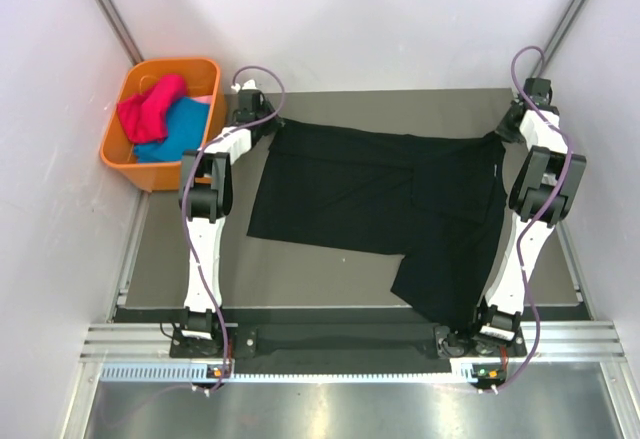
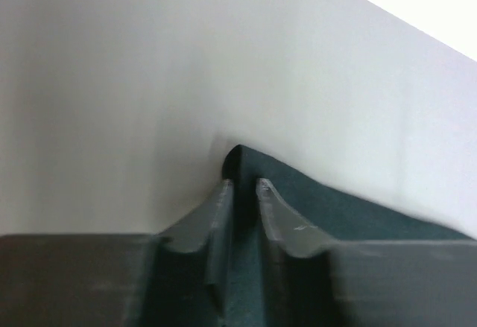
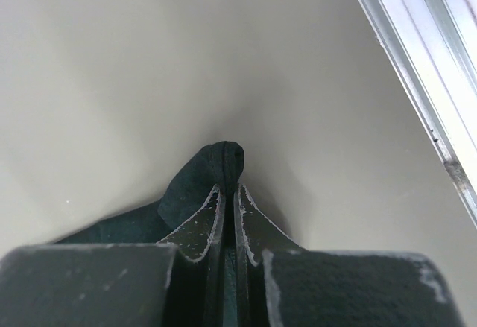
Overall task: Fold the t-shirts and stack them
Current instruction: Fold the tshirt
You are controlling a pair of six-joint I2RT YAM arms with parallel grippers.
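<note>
With my left pincer (image 2: 242, 185) and my right pincer (image 3: 229, 187) each clamped on a far corner of the black t-shirt (image 1: 370, 189), which lies spread on the bench (image 1: 165, 259), I should pull both corners evenly to make the cloth flat.

Bright, even light; soft-focus wrist views

Black t-shirt (image 1: 380, 194) covers table (image 1: 170, 249) centre and right; bare strip along left. Orange bin (image 1: 170, 62) crowds far-left corner.
</note>
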